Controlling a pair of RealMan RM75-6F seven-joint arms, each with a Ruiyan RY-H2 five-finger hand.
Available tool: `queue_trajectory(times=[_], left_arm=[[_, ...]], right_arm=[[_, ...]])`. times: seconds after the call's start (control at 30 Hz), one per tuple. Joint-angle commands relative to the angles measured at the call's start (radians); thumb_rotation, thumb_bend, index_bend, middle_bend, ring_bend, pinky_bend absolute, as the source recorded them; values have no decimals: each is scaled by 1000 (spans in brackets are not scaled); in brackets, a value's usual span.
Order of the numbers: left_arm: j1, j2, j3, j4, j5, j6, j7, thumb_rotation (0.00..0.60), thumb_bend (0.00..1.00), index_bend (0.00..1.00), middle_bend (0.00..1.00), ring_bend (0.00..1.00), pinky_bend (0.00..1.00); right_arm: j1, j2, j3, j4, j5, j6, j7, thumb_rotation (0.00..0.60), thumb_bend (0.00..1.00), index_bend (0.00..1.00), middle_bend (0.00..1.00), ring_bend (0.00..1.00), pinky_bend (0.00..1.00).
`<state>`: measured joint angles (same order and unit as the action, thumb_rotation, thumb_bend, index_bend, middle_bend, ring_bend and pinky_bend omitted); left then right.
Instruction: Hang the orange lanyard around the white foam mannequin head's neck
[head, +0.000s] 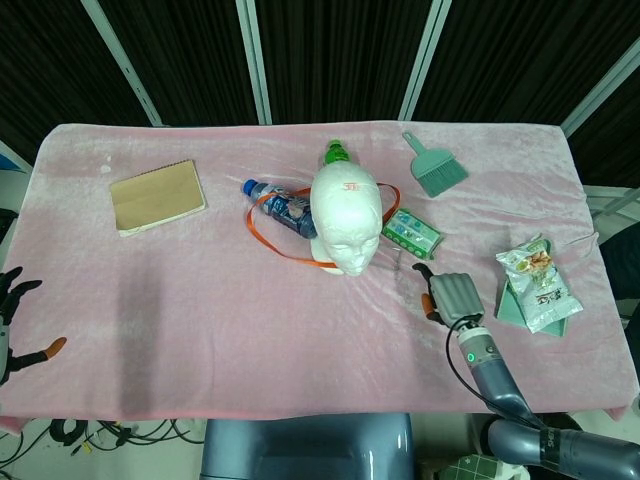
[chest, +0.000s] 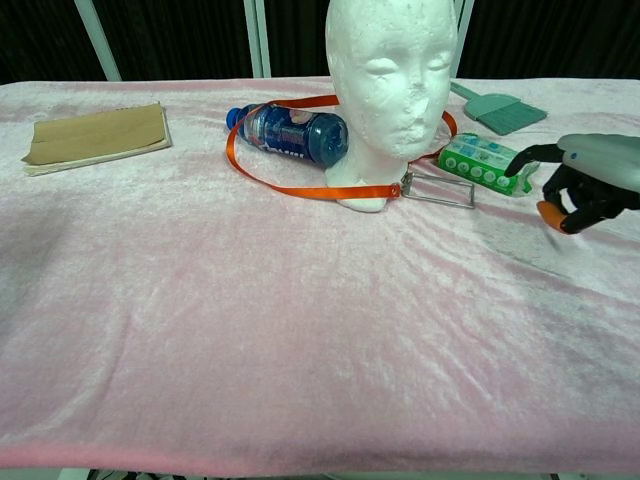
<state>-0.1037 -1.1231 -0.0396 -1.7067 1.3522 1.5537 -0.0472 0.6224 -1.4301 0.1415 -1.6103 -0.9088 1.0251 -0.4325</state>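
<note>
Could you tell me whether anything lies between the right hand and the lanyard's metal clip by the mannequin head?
Nothing visible blocks it. The right hand hovers over bare pink cloth, right of the metal clip. The green wipes pack lies just behind that path, and the orange lanyard already loops the mannequin head.
</note>
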Motion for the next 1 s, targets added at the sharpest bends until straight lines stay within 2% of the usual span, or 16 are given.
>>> queue_trajectory(times=[0.03,0.43,0.73,1.0], left_arm=[[4,0,-4,1,4,1,1,600,39,206,63,0,0],[15,-1,-24,-3,-3,-13,5,600,38,209,63,0,0],[20,-5,-32,-6,-4,-22,16,600,39,212,63,0,0],[25,-11,-39,-8,0,-21,22,600,38,213,63,0,0]], right_arm=[[34,-42,25,20,48,-23,-31,600,560,206,710,746,647],[102,-135,37,124,168,-70,-100,600,572,203,710,748,647],[125,-167,50,200,203,-91,-96,600,578,203,712,751,647],[127,-168,41,210,212,-97,-94,600,578,208,711,751,647]])
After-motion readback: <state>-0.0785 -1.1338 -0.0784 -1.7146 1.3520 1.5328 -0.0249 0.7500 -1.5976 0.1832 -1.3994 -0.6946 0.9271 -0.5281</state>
